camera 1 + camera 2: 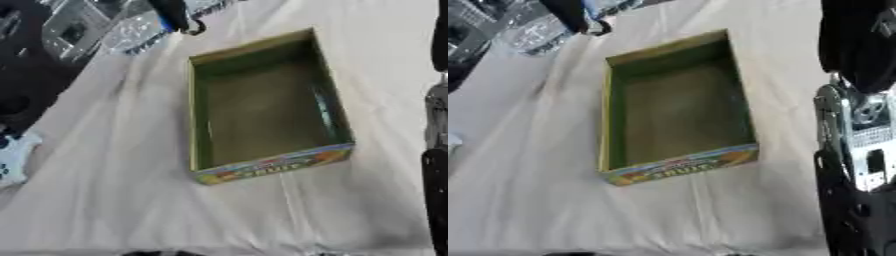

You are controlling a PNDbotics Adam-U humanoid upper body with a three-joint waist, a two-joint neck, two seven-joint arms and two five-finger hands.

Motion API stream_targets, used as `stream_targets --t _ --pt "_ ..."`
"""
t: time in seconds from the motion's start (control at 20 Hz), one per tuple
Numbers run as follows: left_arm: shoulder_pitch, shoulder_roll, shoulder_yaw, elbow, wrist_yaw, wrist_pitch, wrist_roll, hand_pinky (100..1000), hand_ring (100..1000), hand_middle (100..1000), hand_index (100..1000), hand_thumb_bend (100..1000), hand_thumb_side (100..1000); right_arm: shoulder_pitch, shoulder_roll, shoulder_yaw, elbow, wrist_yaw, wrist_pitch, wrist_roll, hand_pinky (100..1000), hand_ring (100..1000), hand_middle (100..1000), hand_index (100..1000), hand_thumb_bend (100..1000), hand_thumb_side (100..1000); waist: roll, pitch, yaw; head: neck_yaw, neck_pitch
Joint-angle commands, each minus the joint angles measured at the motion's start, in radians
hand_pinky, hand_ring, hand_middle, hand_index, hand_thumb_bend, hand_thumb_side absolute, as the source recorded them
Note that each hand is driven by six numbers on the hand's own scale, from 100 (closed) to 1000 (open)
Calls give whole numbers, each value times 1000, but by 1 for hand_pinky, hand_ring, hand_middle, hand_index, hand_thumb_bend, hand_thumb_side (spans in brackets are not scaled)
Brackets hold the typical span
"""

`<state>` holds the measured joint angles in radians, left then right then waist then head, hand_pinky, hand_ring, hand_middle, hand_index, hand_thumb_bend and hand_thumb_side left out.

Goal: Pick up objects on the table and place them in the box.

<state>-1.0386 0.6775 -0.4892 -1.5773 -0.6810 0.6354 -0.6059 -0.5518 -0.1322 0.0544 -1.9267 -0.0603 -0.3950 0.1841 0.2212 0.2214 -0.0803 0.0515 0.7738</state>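
Hanging down the right edge of both views, my right arm (855, 150) shows only its black and silver length; the hand itself is out of sight below the frame, so I cannot tell how its fingers stand or whether it holds anything. Part of my left hand appears at the top edge of both views.

Off to the left of that arm, well apart from it across bare cloth, sits the box (201, 125), open-topped and empty as far as I can see. It looks close to square, and its near wall faces me. My left arm is at least as near to it.

As for things to pick up, I see none lying on the white cloth (105, 200) near the arm. Far off to the left, beyond the box, a pale blue and white object (13, 157) lies at the cloth's edge, cut off by the frame; I cannot make out what it is. I judge it would fall to my left side, if it is meant for the box at all.

The box's near wall carries a bright printed band (273, 165) of yellow, red and green with large lettering, but I cannot read the words.
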Motion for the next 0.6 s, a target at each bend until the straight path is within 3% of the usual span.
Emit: stream_targets --t 0.05,0.6 --pt "-13 15 -6 -19 -11 220 -240 100 313 600 526 327 126 -18 4 -5 -23 4 5 -6 788 976 911 941 100 1000 -4 -25 -4 -12 -4" --pt "-16 -67 -40 -6 63 239 -207 100 317 631 537 304 188 -29 23 0 -33 3 17 -9 788 975 911 940 100 1000 5 -21 -23 -15 -4"
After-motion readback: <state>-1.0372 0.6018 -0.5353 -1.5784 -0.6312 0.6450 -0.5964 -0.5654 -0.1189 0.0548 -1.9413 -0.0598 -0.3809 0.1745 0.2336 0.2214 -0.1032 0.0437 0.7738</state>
